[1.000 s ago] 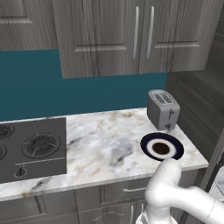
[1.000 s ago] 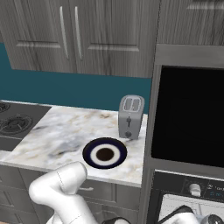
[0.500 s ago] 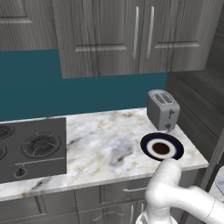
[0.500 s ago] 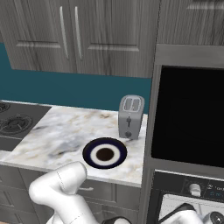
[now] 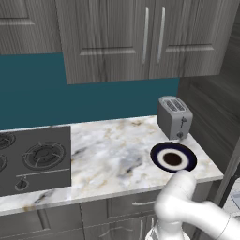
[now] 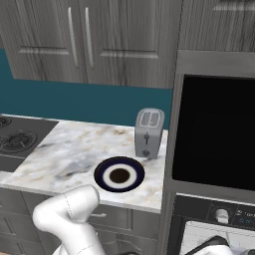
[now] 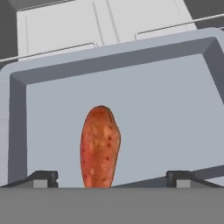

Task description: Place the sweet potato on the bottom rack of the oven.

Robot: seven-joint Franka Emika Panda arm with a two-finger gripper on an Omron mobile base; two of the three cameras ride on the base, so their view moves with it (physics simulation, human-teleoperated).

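Nearest in the hand view, gripper (image 7: pixel 112 177) spread wide and holding nothing, fingertips (image 7: pixel 41 177) well clear on either side of the sweet potato (image 7: pixel 100 146), which lies on the flat grey tray (image 7: pixel 166 109) inside the oven (image 7: pixel 57 26). Release step apparently done; next, probably a straight withdrawal without nudging it. Farther off, on the counter (image 5: pixel 108 159), plate (image 5: pixel 185 152) beside toaster (image 5: pixel 174 117).

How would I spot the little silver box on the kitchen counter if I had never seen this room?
Start at the marble counter beside the tall dark oven. At its far end, against the teal wall, stands the toaster, just behind a white plate with a dark blue rim. It is the only upright metal thing there, with two slots on top.
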